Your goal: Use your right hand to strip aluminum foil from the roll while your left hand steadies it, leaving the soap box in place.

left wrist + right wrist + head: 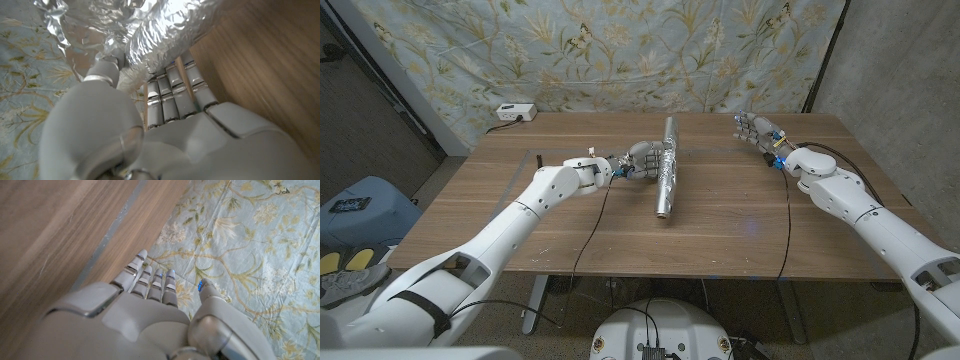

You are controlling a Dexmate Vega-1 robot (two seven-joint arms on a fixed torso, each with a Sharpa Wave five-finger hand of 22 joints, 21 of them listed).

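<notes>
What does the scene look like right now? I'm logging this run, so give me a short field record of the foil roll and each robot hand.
foil roll: foil roll is held above the wooden table, running away from the robot
left robot hand: left robot hand grips the roll near its middle; fingers wrap against crinkled foil
right robot hand: right robot hand near the table's far right edge, apart from the roll, holding nothing, fingers extended
soap box: cannot be made out
other: white power strip at the far left corner

A makeshift lab — floral cloth backdrop behind a wooden table.
</notes>
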